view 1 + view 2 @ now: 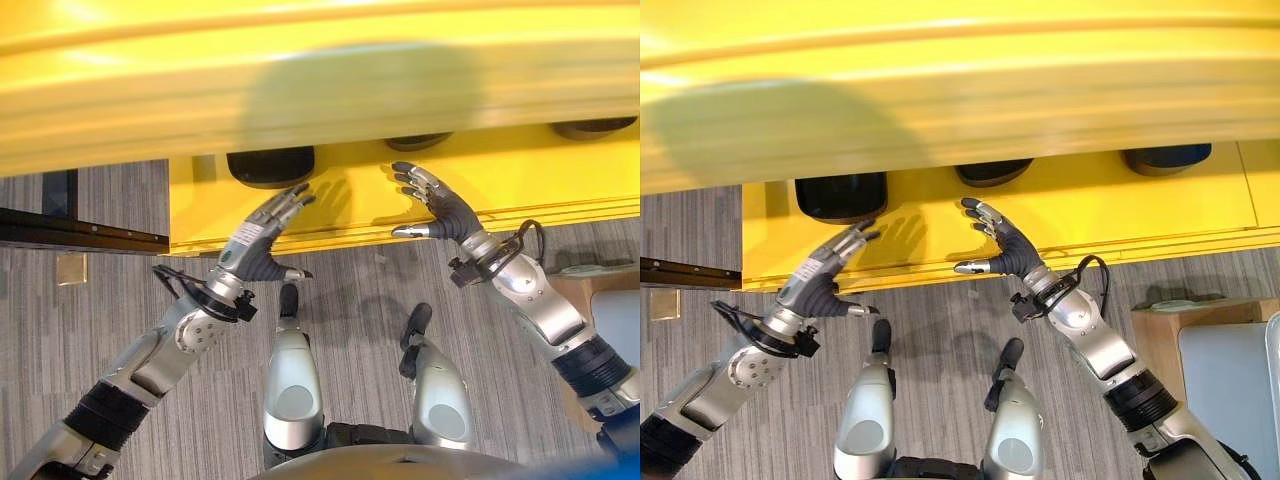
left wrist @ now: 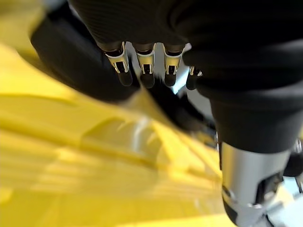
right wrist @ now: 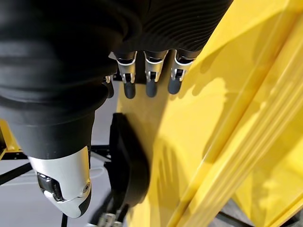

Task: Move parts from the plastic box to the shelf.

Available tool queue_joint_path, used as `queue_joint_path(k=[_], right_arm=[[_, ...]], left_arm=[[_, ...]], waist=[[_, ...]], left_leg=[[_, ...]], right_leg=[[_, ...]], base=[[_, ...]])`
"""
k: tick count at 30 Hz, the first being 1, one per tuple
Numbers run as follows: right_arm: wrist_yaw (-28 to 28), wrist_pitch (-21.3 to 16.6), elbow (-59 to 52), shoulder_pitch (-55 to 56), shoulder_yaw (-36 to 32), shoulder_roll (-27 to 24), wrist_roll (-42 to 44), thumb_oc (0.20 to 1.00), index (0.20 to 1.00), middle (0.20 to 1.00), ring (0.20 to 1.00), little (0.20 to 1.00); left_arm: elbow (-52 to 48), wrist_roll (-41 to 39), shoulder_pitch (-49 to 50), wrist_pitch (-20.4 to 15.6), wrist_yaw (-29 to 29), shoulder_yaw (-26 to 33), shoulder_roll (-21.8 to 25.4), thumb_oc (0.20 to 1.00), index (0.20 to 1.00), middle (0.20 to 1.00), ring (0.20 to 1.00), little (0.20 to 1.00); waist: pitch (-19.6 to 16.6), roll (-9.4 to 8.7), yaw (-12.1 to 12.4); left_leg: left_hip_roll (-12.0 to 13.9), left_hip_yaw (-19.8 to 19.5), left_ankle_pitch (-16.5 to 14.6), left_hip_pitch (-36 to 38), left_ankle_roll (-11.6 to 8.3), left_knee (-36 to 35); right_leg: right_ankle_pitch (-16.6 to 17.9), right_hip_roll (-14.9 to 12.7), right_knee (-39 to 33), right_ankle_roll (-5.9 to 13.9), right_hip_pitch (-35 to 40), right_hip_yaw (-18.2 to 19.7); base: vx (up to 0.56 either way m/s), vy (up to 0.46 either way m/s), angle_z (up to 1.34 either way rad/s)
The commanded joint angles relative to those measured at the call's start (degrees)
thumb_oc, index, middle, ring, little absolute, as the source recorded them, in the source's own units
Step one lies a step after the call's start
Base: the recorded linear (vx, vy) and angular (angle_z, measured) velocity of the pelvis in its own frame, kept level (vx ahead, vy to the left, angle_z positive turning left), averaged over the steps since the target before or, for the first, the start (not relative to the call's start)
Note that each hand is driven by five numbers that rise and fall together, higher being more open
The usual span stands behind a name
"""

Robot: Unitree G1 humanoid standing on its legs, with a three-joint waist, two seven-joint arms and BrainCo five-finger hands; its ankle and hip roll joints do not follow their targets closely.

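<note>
— How do the arms stand?
— Both reach forward, the left hand point(image 1: 262, 240) over the yellow shelf's point(image 1: 330, 205) front edge, fingers point(image 1: 292, 200) straight, thumb out sideways.
— And the other?
— The right hand point(image 1: 447, 212) (farther in) hovers over the shelf with its fingers spread, empty, forearm angled inward.

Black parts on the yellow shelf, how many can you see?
3. One black part sits beyond the left hand, one beyond the right hand, one farther right. The upper yellow shelf covers them partly and may hide more.
</note>
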Motion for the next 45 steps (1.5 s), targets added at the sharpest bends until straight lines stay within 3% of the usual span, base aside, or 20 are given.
queue_joint_path(k=[1, 11, 14, 19, 22, 34, 45], right_arm=[[0.96, -0.72, -4.35, -2.11, -0.75, -1.48, 1.84, 1.0, 1.0, 1.0, 1.0, 1.0], [2.38, -0.79, -4.41, -1.17, -1.57, -1.79, 1.64, 1.0, 1.0, 1.0, 1.0, 1.0], [1.96, -0.62, -4.57, -1.25, -1.18, -1.68, 1.54, 1.0, 1.0, 1.0, 1.0, 1.0], [1.41, -1.31, -4.28, -0.03, -0.89, -0.48, 0.43, 1.0, 1.0, 1.0, 1.0, 1.0], [1.2, -1.17, -4.13, 0.59, -1.06, 0.35, -0.13, 1.0, 1.0, 1.0, 1.0, 1.0], [1.52, -0.28, -4.62, 1.85, -1.46, 1.16, -0.41, 1.0, 1.0, 1.0, 1.0, 1.0], [1.66, 0.02, -3.62, 1.18, -0.74, 2.06, -0.48, 1.0, 1.0, 1.0, 1.0, 1.0]], left_arm=[[-1.77, -1.84, 1.33, -0.04, -0.93, -0.45, 0.92, 1.0, 1.0, 1.0, 1.0, 1.0], [-1.62, -0.58, 0.78, 3.35, -1.99, -1.38, 1.13, 1.0, 1.0, 1.0, 1.0, 1.0], [-0.05, 4.3, 1.34, 8.93, 2.85, -1.5, 1.38, 1.0, 1.0, 1.0, 1.0, 1.0], [3.27, 8.49, 1.48, 13.18, 7.8, -0.68, 1.58, 1.0, 1.0, 1.0, 1.0, 1.0], [4.85, 10.61, 1.62, 16.13, 7.14, 0.32, 1.33, 1.0, 1.0, 1.0, 1.0, 1.0], [9.01, 15.27, 2.49, 18.1, 4.78, 1.27, 0.96, 1.0, 1.0, 1.0, 1.0, 1.0], [12.68, 15.65, -1.57, 21.14, 5.57, -1.89, -0.33, 1.0, 1.0, 1.0, 1.0, 1.0]], waist=[[-3.19, -1.11, -1.08], [-3.14, -0.71, -1.81], [-3.07, -0.61, -1.82], [-3.19, -1.04, -1.72], [-3.39, -1.13, -1.61], [-3.61, -1.12, -1.86], [-3.54, -1.64, -2.77]], left_leg=[[-0.6, 5.06, -4.62, -0.63, 2.98, 6.97], [-0.68, 5.28, -5.31, -0.79, 3.18, 8.17], [-0.86, 5.32, -5.32, -0.69, 3.29, 8.06], [-0.86, 5.22, -5.36, -0.81, 3.39, 8.31], [-0.91, 5.1, -5.38, -0.75, 3.44, 8.36], [-0.84, 5.22, -5.48, -0.83, 3.52, 8.94], [-0.53, 5.59, -5.64, -1.11, 3.46, 9.68]], right_leg=[[-6.79, 1.17, 4.18, -0.45, 1.97, 0.6], [-6.83, 1.17, 4.74, -0.43, 1.28, 1.54], [-7.03, 1.08, 5.1, -0.44, 1.05, 1.76], [-7.16, 1.22, 5.47, -0.53, 0.89, 1.98], [-7.36, 1.35, 5.7, -0.6, 0.99, 1.95], [-7.88, 1.34, 6.79, -0.63, 0.78, 2.38], [-7.96, 1.55, 7.29, -0.65, 0.41, 3.04]], base=[[0.01, 0.026, -0.06], [0.01, 0.012, -0.05], [0.0, 0.0, 0.0], [0.01, -0.003, 0.0], [0.04, -0.014, 0.0], [0.01, 0.0, 0.0], [0.0, 0.0, 0.0]])
